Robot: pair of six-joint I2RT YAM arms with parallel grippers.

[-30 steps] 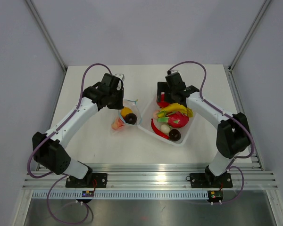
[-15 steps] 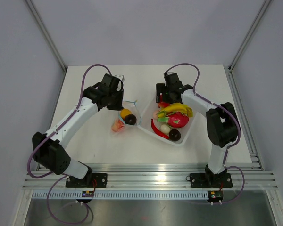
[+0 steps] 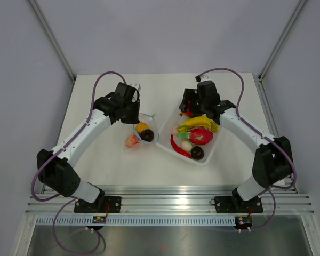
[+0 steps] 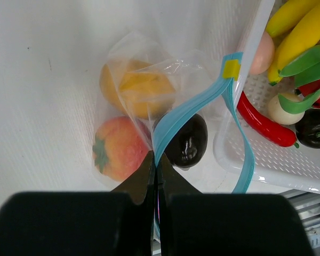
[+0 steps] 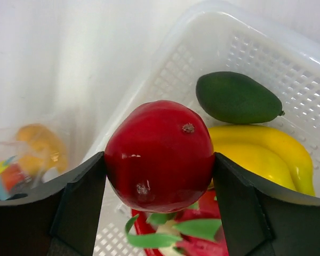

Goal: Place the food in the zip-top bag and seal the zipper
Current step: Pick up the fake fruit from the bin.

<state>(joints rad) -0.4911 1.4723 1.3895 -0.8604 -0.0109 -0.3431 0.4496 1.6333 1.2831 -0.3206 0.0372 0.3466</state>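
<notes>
The table (image 3: 96, 160) carries a white tray (image 3: 205, 161) on its right half, set at a slant, with the zip-top bag (image 3: 141, 133) lying just left of it near the table's middle, its edge against the tray wall.

The left gripper (image 4: 156, 160) has its jaws pressed together on the zipper (image 4: 192, 109), the light blue strip, at the bag's mouth. The right gripper (image 5: 157, 165) hangs over the tray's far corner, its jaws clamped on either side of a round red fruit (image 5: 160, 144).

In the tray lie yellow bananas (image 3: 200, 122), a pink dragon fruit (image 3: 202, 136), a long red chilli (image 4: 264, 124), a green fruit (image 5: 237, 97) and a dark round fruit (image 3: 197, 153).

Inside the bag are a yellow-orange fruit (image 4: 133, 88) and a pink-orange fruit (image 4: 120, 149) with a green stem; a dark brown fruit (image 4: 188, 141) sits at the bag's mouth between the two blue strips.
</notes>
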